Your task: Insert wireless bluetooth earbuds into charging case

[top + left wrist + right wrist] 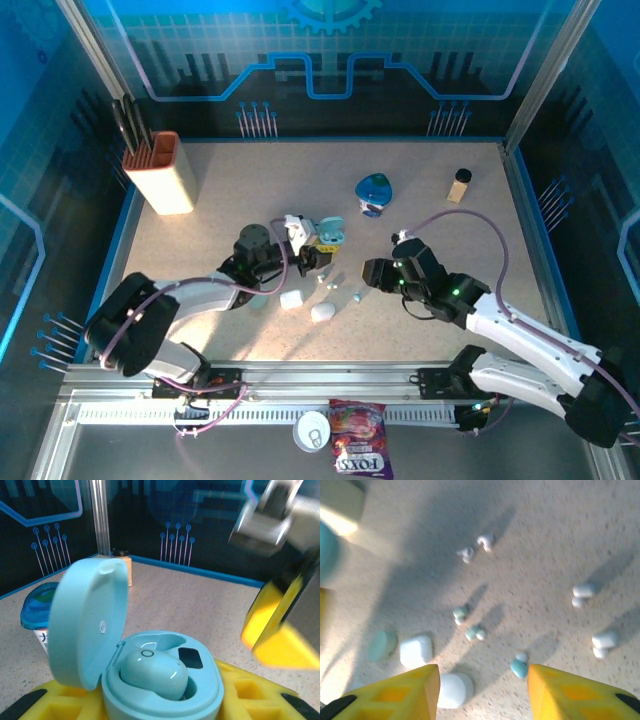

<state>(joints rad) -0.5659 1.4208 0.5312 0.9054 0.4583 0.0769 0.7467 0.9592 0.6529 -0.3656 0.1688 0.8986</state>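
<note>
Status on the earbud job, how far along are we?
Done: one teal earbud sits in the open teal charging case; its other pocket looks empty. In hand: the left gripper grips that case, and the right gripper is open above a loose teal earbud on the table. Left: seating that one and the other loose earbuds, white and teal. Two white cases look closed.
</note>
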